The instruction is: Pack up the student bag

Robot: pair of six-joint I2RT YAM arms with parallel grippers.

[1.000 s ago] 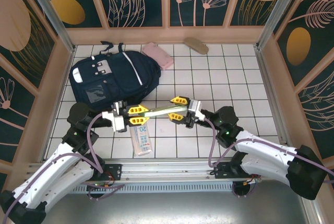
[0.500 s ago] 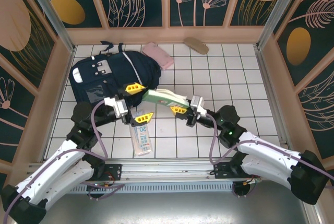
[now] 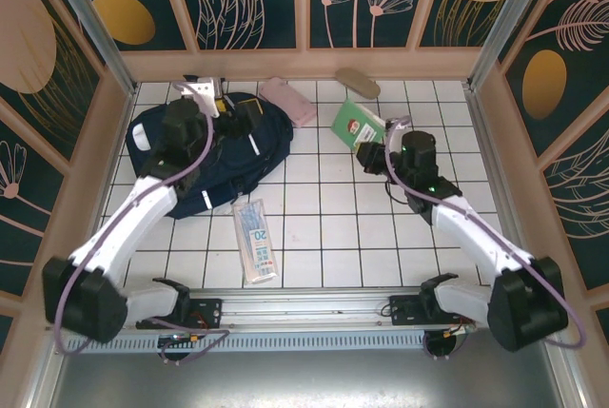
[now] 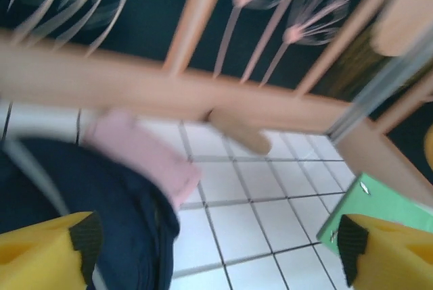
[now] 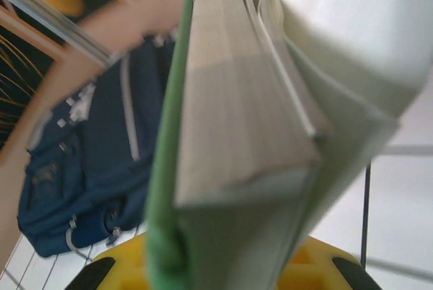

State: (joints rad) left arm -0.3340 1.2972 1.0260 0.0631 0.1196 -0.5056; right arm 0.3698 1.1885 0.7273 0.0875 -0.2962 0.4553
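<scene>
Navy fabric is what this all hangs on: the student bag [image 3: 186,146] lies flat at about 10 o'clock on the white tiled table [image 3: 324,237], taking the back wall as 12. Its top end points toward the wall.

The left gripper [image 3: 240,115] is stretched right out over the bag's upper right corner. In the wrist view its yellow fingertips [image 4: 47,249] sit far apart with nothing between them, so the jaws are wide open. My guess is it's lining up to catch the zip or the lip of the opening and hold the bag open. I can't tell from here whether the bag is unzipped.

Over at 1 o'clock the right gripper [image 3: 367,145] is pinching a green book [image 3: 358,126] by its lower edge. The book is lifted off the tiles and tilted back. Up close you can see the page block fanning a bit above the yellow finger, so the grip is near one edge rather than the middle. It looks parked there to stay out of the left arm's way until there's somewhere to put it.

Other stuff lying around:
- a pink case [image 3: 288,101] touching the bag's top right
- a tan oblong thing [image 3: 358,83] by the back wall
- a clear pack [image 3: 255,240] with "20" on it, at 6 o'clock from the bag, presumably waiting its turn
</scene>
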